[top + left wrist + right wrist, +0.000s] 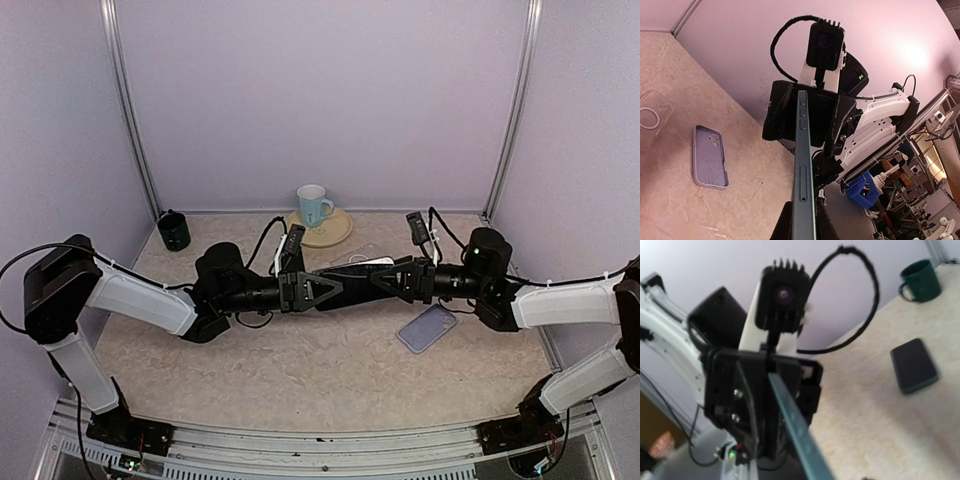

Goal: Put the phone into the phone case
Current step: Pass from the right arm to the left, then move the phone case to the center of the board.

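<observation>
Between my left pincer (pixel 330 288) and my right pincer (pixel 385 276), only the left clamped on its end, the slim dark-teal phone (pixel 803 170) hangs in air. Below my right pincer the lilac rubbery phone case (pixel 427 327) lies empty; the inserting is not yet done.

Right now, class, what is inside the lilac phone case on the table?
Nothing: the lilac phone case lies open side up and empty. The patch of table beneath it is covered, so that cannot be seen.

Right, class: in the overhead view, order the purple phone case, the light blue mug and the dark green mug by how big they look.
1. Phone case, by a little; it also lies nearer the camera.
2. Light blue mug and dark green mug: about alike, not ranked.
</observation>
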Controlling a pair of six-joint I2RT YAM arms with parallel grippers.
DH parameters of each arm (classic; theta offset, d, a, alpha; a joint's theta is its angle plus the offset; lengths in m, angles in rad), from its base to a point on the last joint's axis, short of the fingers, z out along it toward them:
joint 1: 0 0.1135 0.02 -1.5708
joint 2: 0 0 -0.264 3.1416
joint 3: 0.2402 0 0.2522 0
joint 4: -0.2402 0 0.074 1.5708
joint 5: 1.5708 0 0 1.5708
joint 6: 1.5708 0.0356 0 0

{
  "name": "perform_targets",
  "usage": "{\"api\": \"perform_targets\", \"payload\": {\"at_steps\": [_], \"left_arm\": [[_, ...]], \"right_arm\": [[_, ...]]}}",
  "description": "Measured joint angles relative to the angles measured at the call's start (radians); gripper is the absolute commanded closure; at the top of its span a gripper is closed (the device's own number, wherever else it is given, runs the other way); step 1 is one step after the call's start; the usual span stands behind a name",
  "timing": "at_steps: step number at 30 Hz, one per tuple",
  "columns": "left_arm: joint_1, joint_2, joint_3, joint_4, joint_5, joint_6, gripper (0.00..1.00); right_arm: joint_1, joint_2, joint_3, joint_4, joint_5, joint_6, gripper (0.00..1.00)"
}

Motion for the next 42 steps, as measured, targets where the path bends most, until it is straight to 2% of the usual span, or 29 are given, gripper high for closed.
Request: {"api": "perform_targets", "payload": {"at_steps": [2,7,14,24,32,42], "left_arm": [[0.005,0.0,-0.011,-0.013,-0.005,-0.002,1.0],[0.021,-0.016,-0.035,-0.076,-0.037,0.015,1.0],[0.034,-0.111,-0.054,-0.232,-0.119,0.085,1.0],[0.035,-0.223,-0.074,-0.386,-0.212,0.15,1.0],[0.04,-0.264,-0.08,-0.439,-0.245,0.155,1.0],[0.052,-0.278,-0.086,-0.45,-0.254,0.157,1.0]], "right_arm": [[-0.004,-0.005,0.019,-0.06,0.019,-0.033,0.35],[-0.025,-0.047,0.064,-0.241,0.07,-0.126,0.34],[-0.094,-0.097,0.121,-0.481,0.163,-0.227,0.39],[-0.222,-0.101,0.126,-0.757,0.361,-0.275,0.47],[-0.245,-0.054,0.128,-0.866,0.496,-0.28,0.49],[-0.296,0.007,0.128,-0.917,0.59,-0.28,0.45]]}}
